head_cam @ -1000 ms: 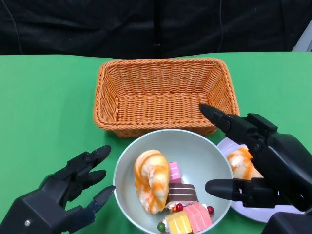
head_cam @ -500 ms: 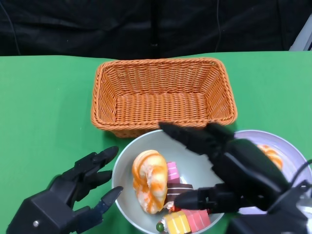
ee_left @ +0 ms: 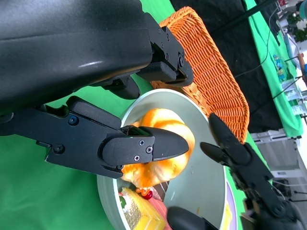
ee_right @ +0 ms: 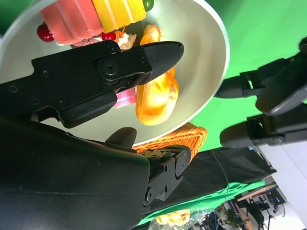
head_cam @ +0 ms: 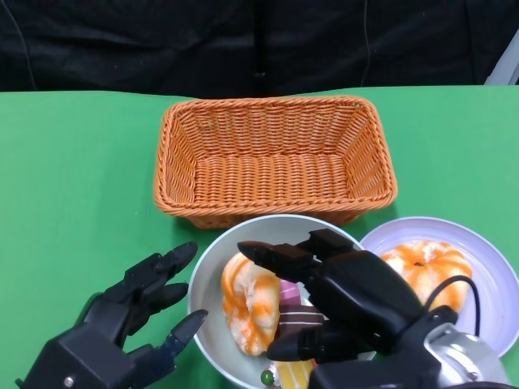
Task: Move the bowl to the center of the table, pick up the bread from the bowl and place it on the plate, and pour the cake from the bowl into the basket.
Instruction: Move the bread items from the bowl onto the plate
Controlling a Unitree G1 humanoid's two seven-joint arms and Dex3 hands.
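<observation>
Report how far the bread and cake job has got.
Done: one glazed orange bread lies on the lilac plate. In hand: the open right hand hovers over the grey-green bowl, above a second glazed bread; nothing gripped. Left: plate that bread, then pour the cake slices into the empty orange wicker basket.

Woven orange wicker basket point(head_cam: 274, 158) behind grey round bowl point(head_cam: 212, 279); lilac round plate point(head_cam: 493, 279) right of bowl, w/ glazed bun point(head_cam: 426, 266) on it; bread point(head_cam: 247, 300) & cake pieces point(head_cam: 294, 374) in bowl.

A green table cover point(head_cam: 73, 178) lies before me. At its far edge hangs a black backdrop point(head_cam: 162, 40), with thin cables running down it.
</observation>
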